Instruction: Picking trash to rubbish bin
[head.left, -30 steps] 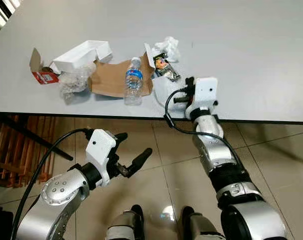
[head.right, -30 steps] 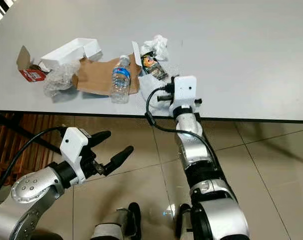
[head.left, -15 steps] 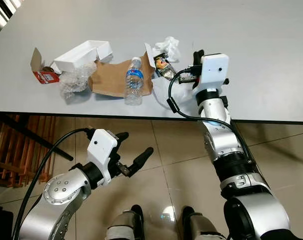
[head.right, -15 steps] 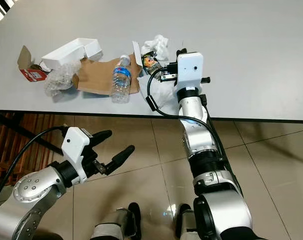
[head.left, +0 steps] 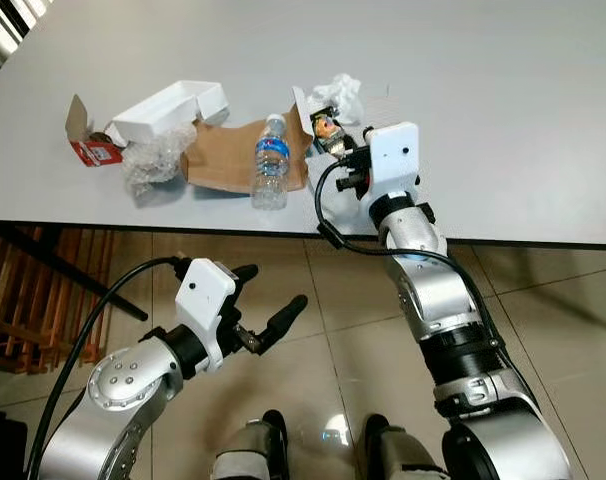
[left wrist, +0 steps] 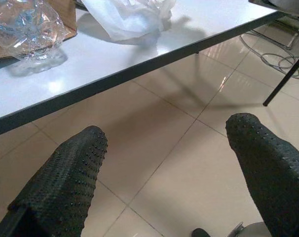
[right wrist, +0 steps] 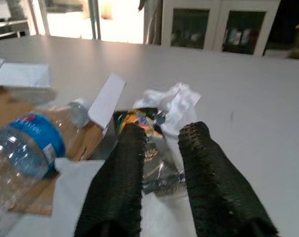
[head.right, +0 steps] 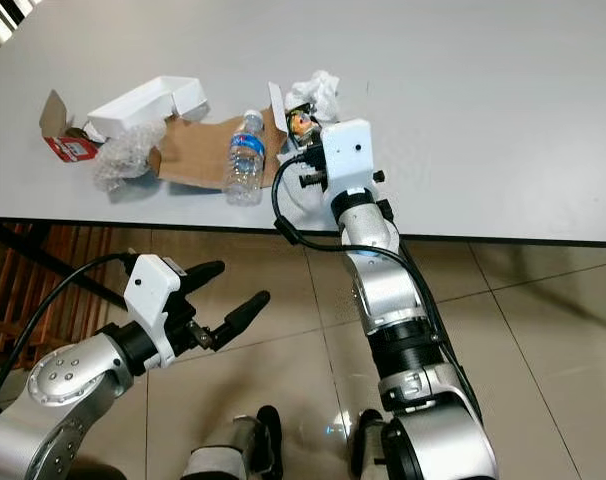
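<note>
Trash lies on the grey table (head.left: 503, 120): a clear water bottle (head.left: 269, 170) on brown cardboard (head.left: 218, 160), a colourful snack wrapper (head.left: 328, 130), crumpled white tissue (head.left: 341, 92), a white box (head.left: 168, 108), a red carton (head.left: 91, 152) and clear plastic wrap (head.left: 153, 165). My right gripper (right wrist: 163, 129) reaches over the table's front edge, its white wrist housing (head.left: 393, 158) just right of the bottle. Its fingers stand a small way apart over the snack wrapper (right wrist: 152, 153), which shows in the gap. My left gripper (head.left: 273, 287) hangs open below the table, holding nothing.
The table's dark front edge (head.left: 183, 228) runs across above the tiled floor (head.left: 543, 300). A wooden slatted frame (head.left: 23, 300) stands under the table at left. A white plastic bag (left wrist: 130, 17) lies near the edge by the bottle. Cabinets (right wrist: 213, 24) stand beyond the table.
My right gripper swung out over the table past the wrapper, then came back left and nearer, now over the snack wrapper. The left arm has stayed put.
</note>
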`<state>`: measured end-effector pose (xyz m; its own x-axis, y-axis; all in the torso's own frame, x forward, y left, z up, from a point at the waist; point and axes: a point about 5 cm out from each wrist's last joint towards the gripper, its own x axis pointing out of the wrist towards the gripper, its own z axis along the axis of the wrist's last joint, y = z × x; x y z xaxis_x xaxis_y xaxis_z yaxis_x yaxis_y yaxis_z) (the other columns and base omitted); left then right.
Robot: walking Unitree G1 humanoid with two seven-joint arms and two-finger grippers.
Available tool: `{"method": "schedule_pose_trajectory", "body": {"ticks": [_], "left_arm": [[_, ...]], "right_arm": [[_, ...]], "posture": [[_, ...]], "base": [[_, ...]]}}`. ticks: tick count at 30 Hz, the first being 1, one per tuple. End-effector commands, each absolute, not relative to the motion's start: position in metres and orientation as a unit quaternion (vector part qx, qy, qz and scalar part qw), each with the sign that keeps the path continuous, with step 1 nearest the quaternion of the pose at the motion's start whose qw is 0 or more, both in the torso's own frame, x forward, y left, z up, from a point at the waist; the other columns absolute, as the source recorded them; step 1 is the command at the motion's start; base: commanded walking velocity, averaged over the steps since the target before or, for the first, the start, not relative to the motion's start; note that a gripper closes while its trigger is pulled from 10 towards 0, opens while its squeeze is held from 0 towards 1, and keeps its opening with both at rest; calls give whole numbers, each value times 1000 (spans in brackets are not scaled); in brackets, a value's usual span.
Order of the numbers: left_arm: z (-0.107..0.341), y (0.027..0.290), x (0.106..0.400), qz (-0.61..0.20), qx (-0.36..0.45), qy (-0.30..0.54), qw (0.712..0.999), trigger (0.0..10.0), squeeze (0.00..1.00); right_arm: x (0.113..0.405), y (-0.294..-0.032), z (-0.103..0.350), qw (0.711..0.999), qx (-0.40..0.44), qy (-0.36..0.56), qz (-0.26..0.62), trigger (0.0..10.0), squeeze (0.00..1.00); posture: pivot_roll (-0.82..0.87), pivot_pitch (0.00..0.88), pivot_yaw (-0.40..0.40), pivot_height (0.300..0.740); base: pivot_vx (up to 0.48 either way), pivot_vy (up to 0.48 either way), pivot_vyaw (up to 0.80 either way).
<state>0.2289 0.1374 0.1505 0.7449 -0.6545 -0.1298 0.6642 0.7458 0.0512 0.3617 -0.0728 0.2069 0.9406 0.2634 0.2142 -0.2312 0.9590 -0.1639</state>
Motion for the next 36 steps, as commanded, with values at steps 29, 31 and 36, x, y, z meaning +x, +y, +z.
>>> {"method": "schedule_pose_trajectory", "body": {"ticks": [29,31,36], "left_arm": [[142,132,233,-356,48,58,931,10000,0],[142,131,233,-356,48,58,931,10000,0],[141,131,233,-356,49,58,931,10000,0]], "right_arm": [[344,-87,205,983,-151,3,106,10000,0],[344,-87,206,983,-155,6,100,10000,0],[346,-89,212,985,-158,-5,75,10000,0]], "posture": [[156,243,82,740],[157,242,81,740],[157,242,81,740]], "base": [[0,0,0],[0,0,0],[0,0,0]]}}
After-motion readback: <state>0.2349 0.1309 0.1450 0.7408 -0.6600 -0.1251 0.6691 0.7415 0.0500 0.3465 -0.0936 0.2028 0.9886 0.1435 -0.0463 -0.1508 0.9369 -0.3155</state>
